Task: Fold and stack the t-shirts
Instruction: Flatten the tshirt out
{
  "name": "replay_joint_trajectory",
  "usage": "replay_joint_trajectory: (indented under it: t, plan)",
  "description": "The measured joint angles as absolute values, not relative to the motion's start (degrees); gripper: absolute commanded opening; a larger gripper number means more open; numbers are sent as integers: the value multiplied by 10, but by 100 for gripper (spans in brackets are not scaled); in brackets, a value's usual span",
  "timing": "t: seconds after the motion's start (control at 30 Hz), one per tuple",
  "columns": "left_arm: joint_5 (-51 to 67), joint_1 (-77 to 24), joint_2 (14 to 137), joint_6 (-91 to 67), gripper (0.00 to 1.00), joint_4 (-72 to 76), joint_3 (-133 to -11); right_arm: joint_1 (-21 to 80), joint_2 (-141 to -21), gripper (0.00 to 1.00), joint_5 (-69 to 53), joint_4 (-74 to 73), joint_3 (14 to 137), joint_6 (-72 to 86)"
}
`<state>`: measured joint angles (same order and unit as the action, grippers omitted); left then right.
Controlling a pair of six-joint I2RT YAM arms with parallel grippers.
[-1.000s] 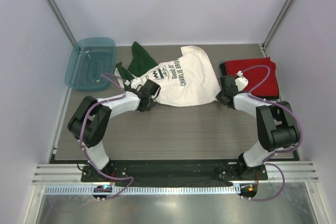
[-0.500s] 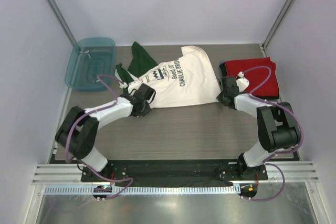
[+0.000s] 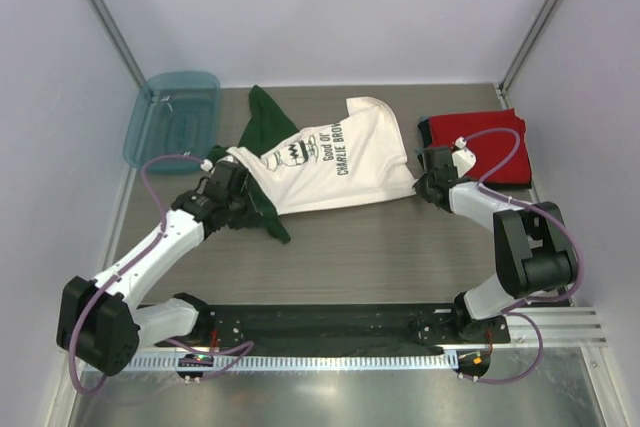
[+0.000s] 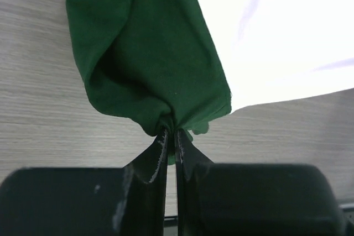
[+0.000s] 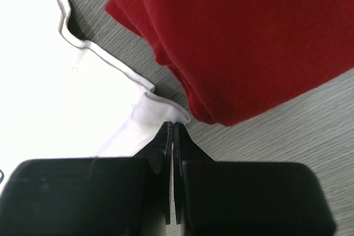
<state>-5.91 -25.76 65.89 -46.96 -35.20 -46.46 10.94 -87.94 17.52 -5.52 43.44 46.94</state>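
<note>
Table (image 3: pixel 400 247) | left hand (image 4: pixel 170 136), right hand (image 5: pixel 171 129) clamp white t-shirt (image 3: pixel 340 162) | red t-shirt (image 3: pixel 490 137), tub (image 3: pixel 150 127) beside

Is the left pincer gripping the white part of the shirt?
No, the left pincer is shut on the dark green sleeve.

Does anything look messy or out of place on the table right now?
The white t-shirt lies crooked and rumpled beside the tidy folded red shirt, one green sleeve bunched in the left gripper's jaws.
</note>
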Motion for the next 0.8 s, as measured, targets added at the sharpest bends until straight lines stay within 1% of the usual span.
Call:
replay_joint_trajectory:
  t: [0.17, 0.23, 0.33, 0.43, 0.47, 0.6, 0.8]
  plan:
    - [-10, -250, 660, -445, 17, -356, -449, 109, -879, 1, 175, -54, 432, 469]
    - [10, -250, 663, -441, 18, -353, -438, 108, -880, 1, 176, -53, 430, 469]
    - [33, -250, 670, -435, 15, -347, -415, 107, -880, 1, 176, -52, 430, 469]
    - [51, -250, 670, -433, 8, -344, -396, 107, -881, 1, 175, -52, 430, 469]
    - [54, -250, 670, -433, 1, -343, -393, 107, -881, 1, 174, -51, 430, 469]
    - [57, -250, 660, -435, 0, -343, -390, 107, -885, 1, 174, -51, 430, 469]
    - [47, -249, 596, -432, 0, -370, -410, 107, -884, 1, 174, -48, 429, 469]
